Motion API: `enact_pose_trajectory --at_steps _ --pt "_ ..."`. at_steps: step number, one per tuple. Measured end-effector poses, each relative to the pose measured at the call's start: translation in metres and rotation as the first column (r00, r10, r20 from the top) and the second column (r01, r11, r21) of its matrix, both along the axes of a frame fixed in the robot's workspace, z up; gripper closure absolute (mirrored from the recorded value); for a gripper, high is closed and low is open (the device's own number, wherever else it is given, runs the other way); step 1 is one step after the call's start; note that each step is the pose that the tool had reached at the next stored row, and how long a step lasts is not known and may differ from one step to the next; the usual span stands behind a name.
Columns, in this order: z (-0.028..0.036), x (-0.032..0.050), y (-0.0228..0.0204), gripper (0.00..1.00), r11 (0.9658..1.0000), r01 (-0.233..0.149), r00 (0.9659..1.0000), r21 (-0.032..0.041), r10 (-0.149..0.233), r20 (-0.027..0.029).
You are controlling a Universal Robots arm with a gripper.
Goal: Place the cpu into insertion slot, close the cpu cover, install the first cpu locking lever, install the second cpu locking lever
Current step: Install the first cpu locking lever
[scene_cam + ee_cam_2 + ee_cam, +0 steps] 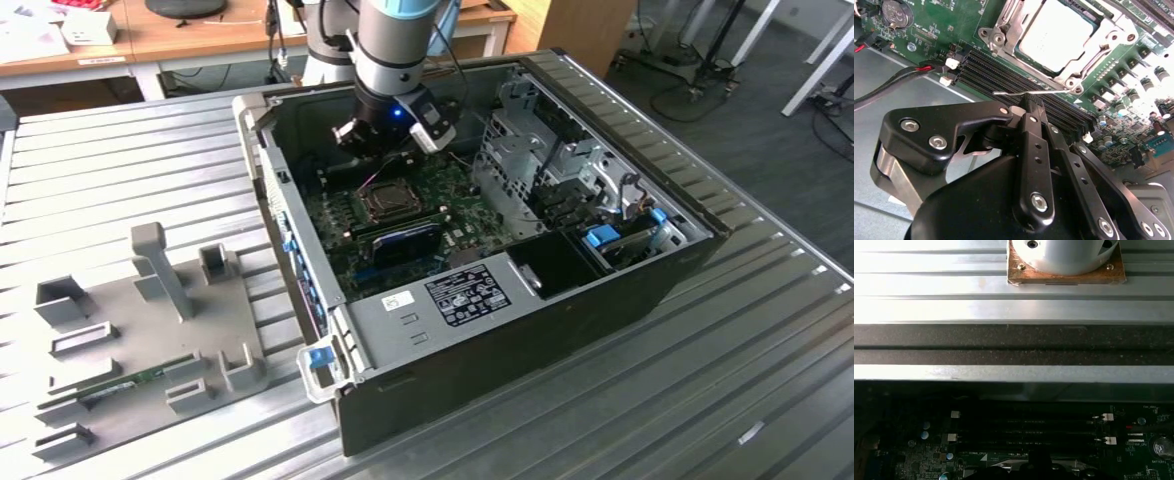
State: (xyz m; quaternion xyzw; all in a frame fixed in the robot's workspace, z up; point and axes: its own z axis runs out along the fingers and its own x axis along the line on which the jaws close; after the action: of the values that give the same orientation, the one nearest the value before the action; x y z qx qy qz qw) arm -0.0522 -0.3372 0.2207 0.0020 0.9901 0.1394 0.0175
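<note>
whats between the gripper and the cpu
In the second wrist view, a thin silvery lever and the long black memory slots lie between the gripper and the cpu.

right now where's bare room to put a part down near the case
Bare table lies on the exterior view's right of the computer case, and beyond the grey fixture plate on its left. Inside the case it is crowded: the gripper hangs close by the cpu, with the drive cage alongside.
</note>
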Motion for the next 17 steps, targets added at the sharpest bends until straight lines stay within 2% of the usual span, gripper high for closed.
enact_pose_trajectory --at_steps 1,2,3,11,14,17 --pt "0.0000 0.0001 0.0000 0.90 1.0000 0.000 1.0000 0.0002 0.000 -0.0024" --pt "-0.0001 0.0002 0.0000 0.90 1.0000 0.000 0.9999 0.0001 0.000 -0.0132" --pt "0.0000 0.0002 0.0000 0.90 1.0000 0.000 0.9998 0.0000 0.000 -0.0188" --pt "-0.0002 0.0018 0.0000 0.90 1.0000 0.000 0.9998 0.0002 0.000 -0.0207" --pt "-0.0002 0.0042 0.0000 0.90 1.0000 0.000 0.9996 0.0002 0.000 -0.0273" --pt "-0.0005 0.0079 0.0000 0.90 1.0000 0.000 0.9993 0.0001 0.000 -0.0370"
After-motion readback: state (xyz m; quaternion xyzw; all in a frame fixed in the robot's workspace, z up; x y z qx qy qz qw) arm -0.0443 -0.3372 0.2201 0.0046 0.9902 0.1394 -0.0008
